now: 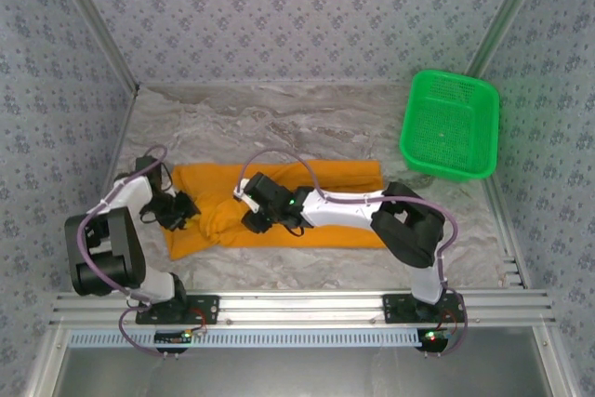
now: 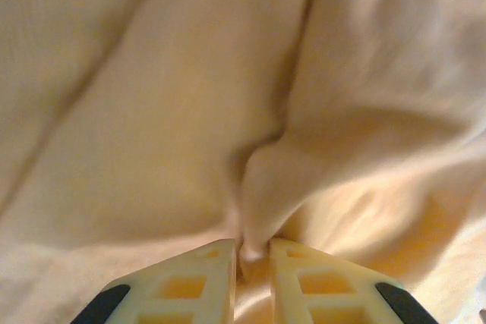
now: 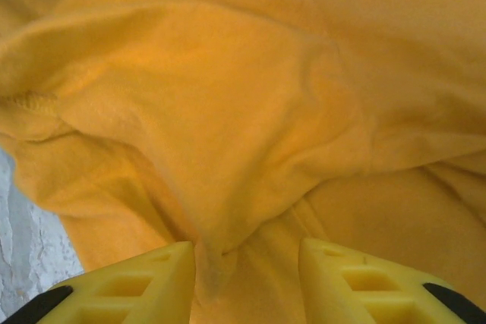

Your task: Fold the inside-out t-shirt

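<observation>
The inside-out t-shirt [image 1: 349,174] is plain orange-yellow and lies on a worktop [image 1: 279,123] marbled in grey and white, with a bright green mesh basket [image 1: 483,132] at the far right. The walls [image 1: 279,16] carry grey-blue paper with a small repeating flower print. The right tool [image 3: 247,282] is yellow with black ends, the left tool [image 2: 252,290] a paler cream-yellow, also black-ended, and the arms [image 1: 339,204] are black and white with purple cables [image 1: 93,216].
</observation>
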You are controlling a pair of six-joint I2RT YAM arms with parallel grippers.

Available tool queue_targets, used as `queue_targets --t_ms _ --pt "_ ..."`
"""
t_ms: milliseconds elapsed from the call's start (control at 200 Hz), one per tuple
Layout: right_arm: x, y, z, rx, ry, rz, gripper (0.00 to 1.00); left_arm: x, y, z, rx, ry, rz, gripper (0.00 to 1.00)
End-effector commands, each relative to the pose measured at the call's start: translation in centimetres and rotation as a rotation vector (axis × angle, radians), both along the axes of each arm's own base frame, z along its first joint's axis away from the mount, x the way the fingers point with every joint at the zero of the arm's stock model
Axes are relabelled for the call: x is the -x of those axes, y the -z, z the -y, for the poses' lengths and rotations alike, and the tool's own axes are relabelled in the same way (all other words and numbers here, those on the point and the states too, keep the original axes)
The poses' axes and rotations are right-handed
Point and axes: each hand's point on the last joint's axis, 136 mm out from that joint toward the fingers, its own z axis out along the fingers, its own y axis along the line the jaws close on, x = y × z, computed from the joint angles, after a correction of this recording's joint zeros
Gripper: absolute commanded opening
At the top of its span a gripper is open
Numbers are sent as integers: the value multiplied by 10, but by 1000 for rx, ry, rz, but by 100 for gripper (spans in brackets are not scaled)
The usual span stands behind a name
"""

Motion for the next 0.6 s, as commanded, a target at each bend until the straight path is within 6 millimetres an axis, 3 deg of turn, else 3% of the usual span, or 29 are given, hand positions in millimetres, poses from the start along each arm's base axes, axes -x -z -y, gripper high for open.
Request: queue_targets --t_ms 0,105,165,230,270,300,385,435,530,595 --pt "5 26 6 62 21 -41 40 20 7 8 15 -31 -42 19" --pt "3 33 2 43 40 -69 33 15 9 8 -1 -32 -35 19" --pt "-1 32 1 34 50 -69 21 11 9 4 -21 -30 -35 19" --pt "-4 27 3 25 61 -71 6 6 8 2 -27 -22 -35 9" --pt "-5 20 5 13 69 -88 2 2 6 1 -23 -20 -29 0" --pt "-7 11 8 -2 78 -106 0 0 3 -1 -21 -20 -26 0" --pt "-5 -19 13 -50 73 -112 0 -5 -6 -7 -29 -19 -10 0" --pt "1 -27 16 -65 50 -119 0 -6 -13 -12 -46 -9 -1 0" --pt "25 -10 13 -49 -41 -237 2 3 -18 -20 -103 -4 -11 0" --pt "40 9 9 -32 -63 -309 18 6 -17 -18 -100 -21 7 0"
